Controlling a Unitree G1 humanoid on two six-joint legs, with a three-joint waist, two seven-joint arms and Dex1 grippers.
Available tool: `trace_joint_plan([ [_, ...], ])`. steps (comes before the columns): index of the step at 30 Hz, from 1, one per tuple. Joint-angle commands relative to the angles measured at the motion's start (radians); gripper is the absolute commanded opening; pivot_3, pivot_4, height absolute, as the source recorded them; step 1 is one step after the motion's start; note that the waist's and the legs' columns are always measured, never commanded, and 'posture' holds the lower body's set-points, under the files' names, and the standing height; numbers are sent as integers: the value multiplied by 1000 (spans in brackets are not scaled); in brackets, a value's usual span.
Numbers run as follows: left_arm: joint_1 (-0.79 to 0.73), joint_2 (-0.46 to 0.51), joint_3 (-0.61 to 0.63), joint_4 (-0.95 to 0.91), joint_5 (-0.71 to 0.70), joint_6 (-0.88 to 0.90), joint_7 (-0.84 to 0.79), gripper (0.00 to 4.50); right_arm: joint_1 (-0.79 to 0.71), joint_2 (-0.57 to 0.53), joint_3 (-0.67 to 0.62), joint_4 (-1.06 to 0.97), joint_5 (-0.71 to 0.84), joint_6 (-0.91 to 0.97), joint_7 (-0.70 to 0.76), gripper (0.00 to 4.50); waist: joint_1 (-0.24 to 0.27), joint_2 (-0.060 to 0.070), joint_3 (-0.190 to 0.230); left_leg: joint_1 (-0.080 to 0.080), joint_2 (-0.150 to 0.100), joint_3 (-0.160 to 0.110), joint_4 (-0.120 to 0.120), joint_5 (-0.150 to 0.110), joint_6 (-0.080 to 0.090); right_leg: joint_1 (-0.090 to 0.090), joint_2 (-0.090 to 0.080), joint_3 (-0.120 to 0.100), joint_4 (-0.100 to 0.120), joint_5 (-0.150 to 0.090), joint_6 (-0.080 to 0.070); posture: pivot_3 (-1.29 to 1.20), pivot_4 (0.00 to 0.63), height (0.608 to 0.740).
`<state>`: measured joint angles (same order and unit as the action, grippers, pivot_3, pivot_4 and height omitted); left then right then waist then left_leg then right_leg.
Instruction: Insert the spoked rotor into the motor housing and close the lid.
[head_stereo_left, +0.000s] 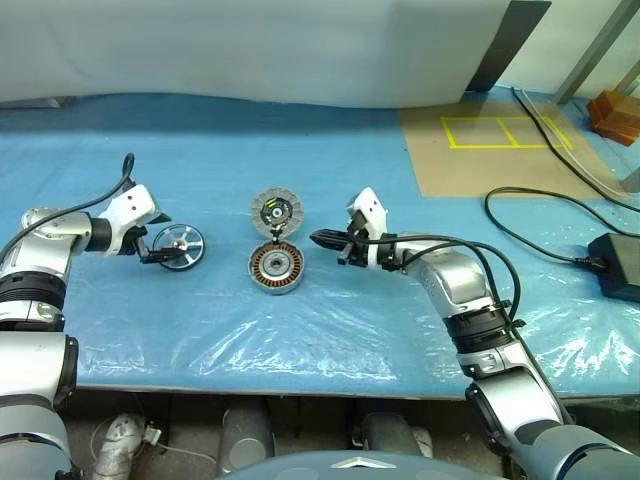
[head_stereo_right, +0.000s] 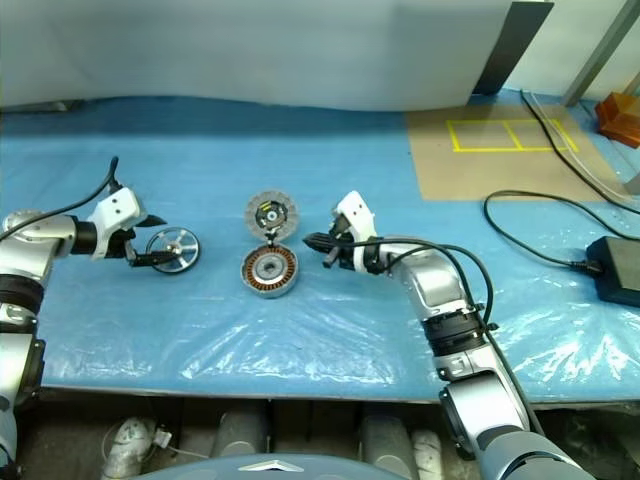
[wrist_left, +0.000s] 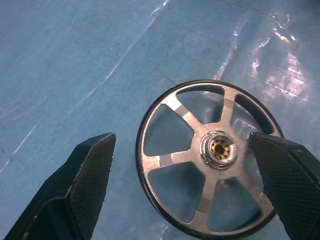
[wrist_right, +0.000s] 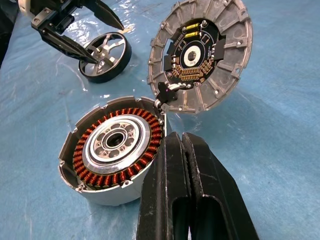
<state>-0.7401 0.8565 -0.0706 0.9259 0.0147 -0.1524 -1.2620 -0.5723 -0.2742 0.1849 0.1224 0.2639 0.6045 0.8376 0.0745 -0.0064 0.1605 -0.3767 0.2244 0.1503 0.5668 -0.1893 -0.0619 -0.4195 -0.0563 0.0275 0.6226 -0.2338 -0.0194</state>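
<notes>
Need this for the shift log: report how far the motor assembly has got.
Done: nothing seated yet. The motor housing stands open, copper windings showing, its hinged lid swung up. In hand: the open left gripper straddles the spoked rotor lying on the blue sheet; no grip yet. The right gripper is shut beside the housing. Left: lift, insert, close lid.

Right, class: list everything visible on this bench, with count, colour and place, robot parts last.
silver five-spoked rotor wheel with black rim: one, lying flat at left
pale silver motor housing cup: one, copper windings inside, centre
grey ribbed lid disc: one, dark yellow-marked centre up, just behind the housing
blue plastic sheet: one, under everything
brown board: one, yellow tape rectangles, back right
black power brick: one, cabled, right edge
left gripper: open, fingers either side of the rotor
right gripper: shut, beside the housing
</notes>
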Motion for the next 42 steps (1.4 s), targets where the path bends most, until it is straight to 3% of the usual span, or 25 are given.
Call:
trace_joint_plan([
  [1, 24, 34, 45, -105, -49, 28, -29, 4500, -21, 4, 5, -5, 3, -23, 7, 14, 1, 0, 0, 0, 0, 0, 0, 0, 0, 0, 0, 0, 0, 0, 0, 0, 150, 740],
  [7, 72, 26, 34, -149, -33, 46, -5, 4500, -25, 10, 15, 15, -6, -37, 10, 14, -1, 0, 0, 0, 0, 0, 0, 0, 0, 0, 0, 0, 0, 0, 0, 0, 150, 740],
  [27, 31, -6, 1, 4, 32, 29, 98, 4500, -10, 9, 17, 22, -11, -28, -8, 14, -3, 0, 0, 1, 0, 0, 1, 0, 0, 0, -1, 0, 1, 0, 0, 0, 150, 740],
  [30, 37, -2, 2, 8, 22, 34, 70, 3949, -6, 9, 22, 19, -14, -28, -7, 0, -3, 0, 0, 1, 0, 0, 1, 0, 0, 1, -1, 0, 1, 0, 0, 0, 150, 740],
  [35, 43, -7, -11, 24, 48, 13, 104, 2393, -10, 12, 31, 32, -25, -36, -4, 0, -2, 1, 0, 1, 0, 0, 0, 0, 0, 1, -1, 0, 1, 0, 0, 0, 150, 740],
  [42, 62, -10, -3, 19, 39, 11, 99, 2393, -17, 10, 38, 37, -31, -40, 9, 0, -2, 1, 0, 2, -1, 0, 1, 0, 0, 1, -1, 0, 1, 0, 0, 0, 150, 740],
])
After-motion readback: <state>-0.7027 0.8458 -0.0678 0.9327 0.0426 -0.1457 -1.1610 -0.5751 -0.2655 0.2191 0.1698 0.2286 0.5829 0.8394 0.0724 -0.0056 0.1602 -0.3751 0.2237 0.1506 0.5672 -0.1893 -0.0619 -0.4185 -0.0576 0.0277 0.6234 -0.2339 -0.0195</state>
